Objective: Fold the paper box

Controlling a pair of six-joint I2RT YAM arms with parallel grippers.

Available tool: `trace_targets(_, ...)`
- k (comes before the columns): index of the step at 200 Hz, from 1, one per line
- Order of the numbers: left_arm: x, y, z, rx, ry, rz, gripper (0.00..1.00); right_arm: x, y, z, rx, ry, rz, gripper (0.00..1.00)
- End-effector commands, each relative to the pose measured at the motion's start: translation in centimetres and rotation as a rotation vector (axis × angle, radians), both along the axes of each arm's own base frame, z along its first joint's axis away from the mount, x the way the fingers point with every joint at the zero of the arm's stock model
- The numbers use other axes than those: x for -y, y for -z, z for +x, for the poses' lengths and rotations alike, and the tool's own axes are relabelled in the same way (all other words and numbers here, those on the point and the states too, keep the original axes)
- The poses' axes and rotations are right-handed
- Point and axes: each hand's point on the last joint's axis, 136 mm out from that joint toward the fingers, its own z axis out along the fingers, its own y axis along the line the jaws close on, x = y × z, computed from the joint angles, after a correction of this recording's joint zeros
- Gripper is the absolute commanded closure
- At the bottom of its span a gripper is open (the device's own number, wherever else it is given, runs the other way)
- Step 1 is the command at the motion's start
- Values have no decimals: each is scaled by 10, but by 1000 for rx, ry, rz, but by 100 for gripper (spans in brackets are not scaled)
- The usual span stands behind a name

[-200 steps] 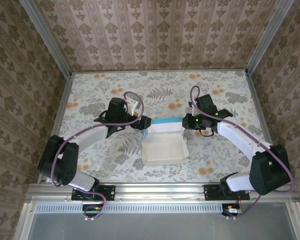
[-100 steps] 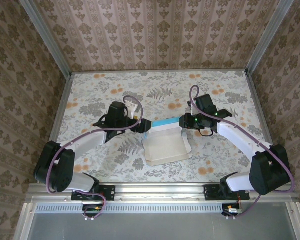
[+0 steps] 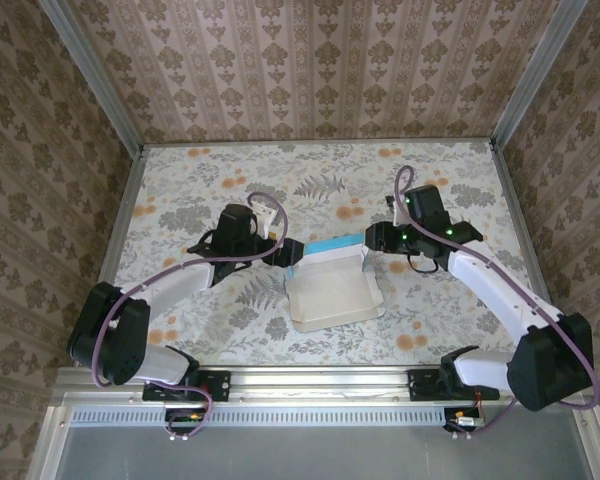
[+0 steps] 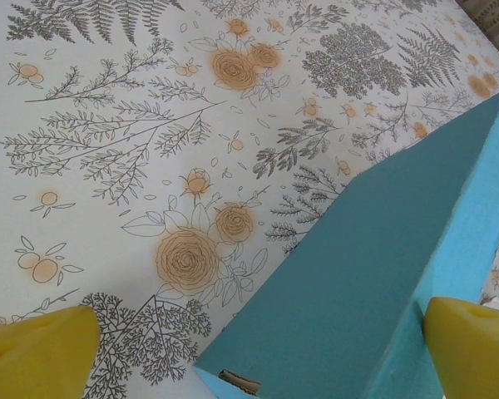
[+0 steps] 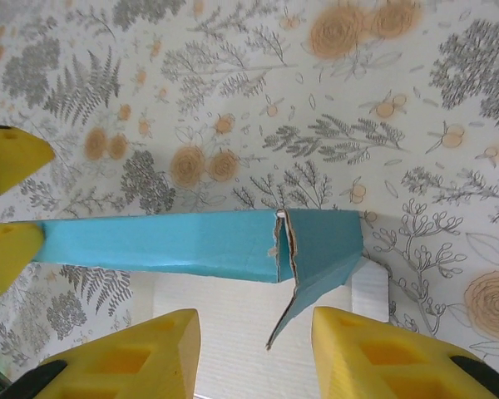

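Right gripper (image 5: 254,332) released the paper box (image 3: 332,295) at its upper-right corner, jaws now apart; left gripper (image 3: 288,250) gaped wide; back wall not held.

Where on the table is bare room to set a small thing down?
Bare: the far strip of table by the back wall, and the near strip between box and arm bases. Crowded: the middle, where the left gripper and right gripper flank the box's far side.

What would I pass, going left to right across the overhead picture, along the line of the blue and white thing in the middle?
Left gripper → box → right gripper. Each gripper sits at one far corner of the box, with its fingers apart.
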Motion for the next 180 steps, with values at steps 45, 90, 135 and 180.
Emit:
trace_targets(45, -13, 47, -19, -122, 5, 111, 0, 24, 27, -19, 58, 69, -32, 55)
trace_targets(90, -13, 47, -18, -135, 17, 116, 0, 21, 54, -18, 159, 76, 29, 52)
trace_targets(135, -17, 47, -16, -142, 22, 135, 0, 7, 61, -6, 231, -9, 43, 46)
trace_targets(180, -21, 48, -13, -158, 29, 136, 0, -6, 70, 10, 254, -62, 11, 46)
